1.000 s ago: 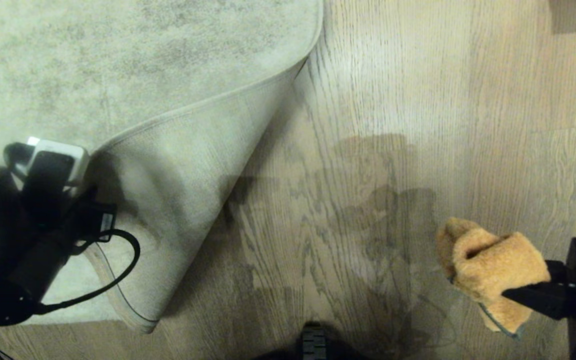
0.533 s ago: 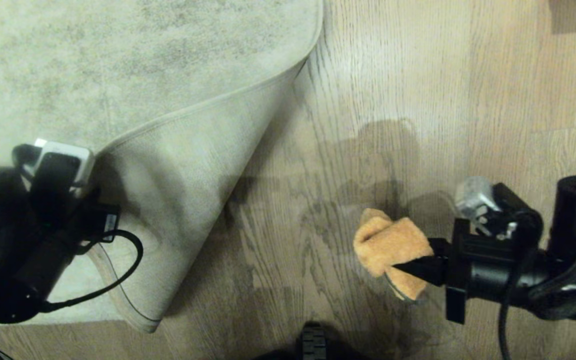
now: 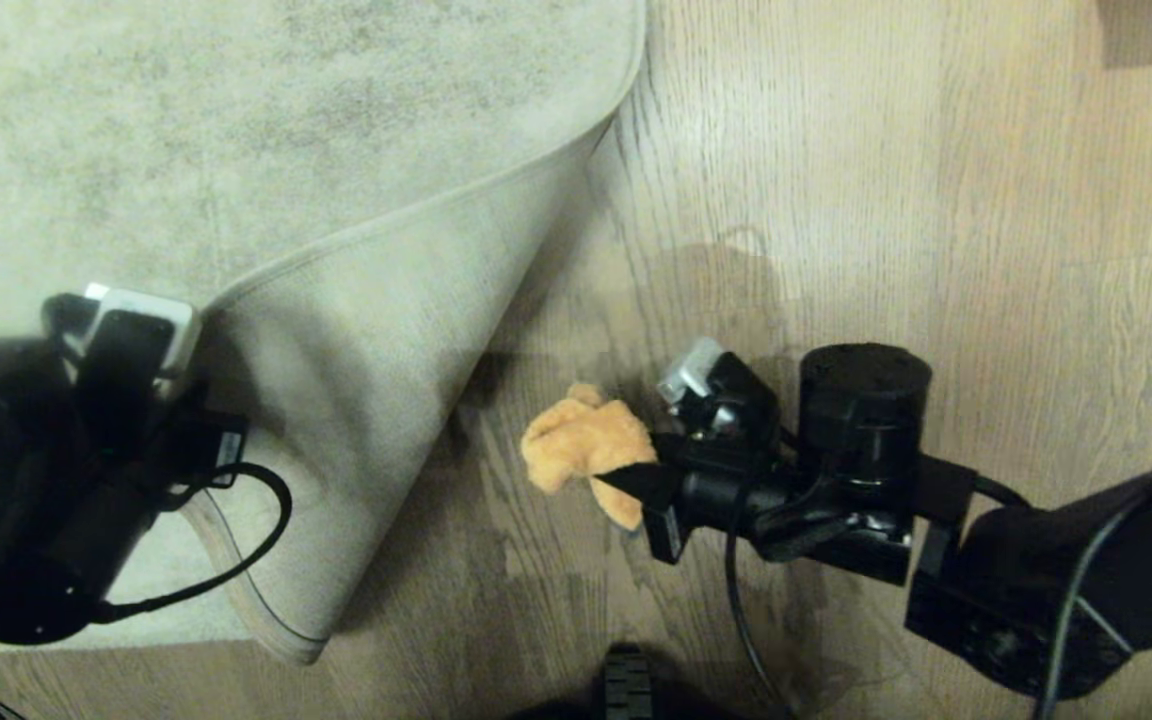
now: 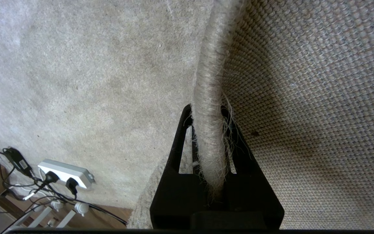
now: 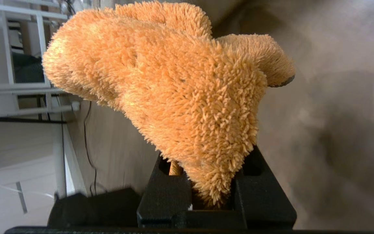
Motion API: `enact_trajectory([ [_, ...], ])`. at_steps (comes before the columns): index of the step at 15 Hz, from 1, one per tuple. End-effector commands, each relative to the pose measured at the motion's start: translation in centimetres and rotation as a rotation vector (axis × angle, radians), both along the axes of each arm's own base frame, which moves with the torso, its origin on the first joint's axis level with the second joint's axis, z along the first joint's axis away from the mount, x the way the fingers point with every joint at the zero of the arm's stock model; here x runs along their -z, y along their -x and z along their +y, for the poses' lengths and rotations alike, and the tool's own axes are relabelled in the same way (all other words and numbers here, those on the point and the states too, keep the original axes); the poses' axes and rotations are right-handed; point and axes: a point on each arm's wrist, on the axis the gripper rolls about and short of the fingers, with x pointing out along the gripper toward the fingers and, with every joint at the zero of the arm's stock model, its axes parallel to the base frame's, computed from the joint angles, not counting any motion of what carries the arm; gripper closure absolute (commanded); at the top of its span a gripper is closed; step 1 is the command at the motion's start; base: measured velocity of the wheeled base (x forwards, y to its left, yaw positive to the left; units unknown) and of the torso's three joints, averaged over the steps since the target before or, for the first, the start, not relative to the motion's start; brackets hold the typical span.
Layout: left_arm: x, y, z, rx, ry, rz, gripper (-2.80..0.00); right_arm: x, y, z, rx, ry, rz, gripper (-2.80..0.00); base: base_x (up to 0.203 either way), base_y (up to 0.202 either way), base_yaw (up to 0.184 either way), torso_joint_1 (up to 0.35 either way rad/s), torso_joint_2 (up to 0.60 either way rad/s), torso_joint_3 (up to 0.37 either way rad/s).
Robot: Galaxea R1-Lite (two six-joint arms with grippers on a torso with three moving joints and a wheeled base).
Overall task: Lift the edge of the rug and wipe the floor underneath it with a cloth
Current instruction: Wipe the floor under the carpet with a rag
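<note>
So the right gripper has swung way in from the right side over the last second, carrying the one orange cloth pinched tight in its fingers, now just beside the folded-back rug. The left gripper hasn't budged, fingers clamped on the rug edge, keeping it up off the floor. One power strip lies past the rug.

The rug covers the floor at far left, its rug edge folded up at the left gripper, with the cloth in the right gripper just right of the fold.
</note>
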Motion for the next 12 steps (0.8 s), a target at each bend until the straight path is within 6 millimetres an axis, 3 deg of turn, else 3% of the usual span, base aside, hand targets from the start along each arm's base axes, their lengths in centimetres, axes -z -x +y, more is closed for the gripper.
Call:
enact_trajectory([
  [1, 0.0, -0.1, 0.0, -0.005, -0.002, -0.001, 0.00, 2.5, -1.6, 3.0, -0.027, 0.018, 0.021, 0.00, 0.000, 0.000, 0.000, 0.000, 0.00, 0.000],
  [5, 0.1, -0.1, 0.0, -0.005, -0.003, 0.001, 0.00, 4.1, -2.5, 7.1, -0.057, -0.037, 0.029, 0.00, 0.000, 0.000, 0.000, 0.000, 0.00, 0.000],
  [12, 0.3, 0.0, 0.0, -0.011, -0.006, 0.010, 0.00, 6.5, -5.2, 10.4, -0.048, -0.107, -0.005, 0.00, 0.000, 0.000, 0.000, 0.000, 0.00, 0.000],
])
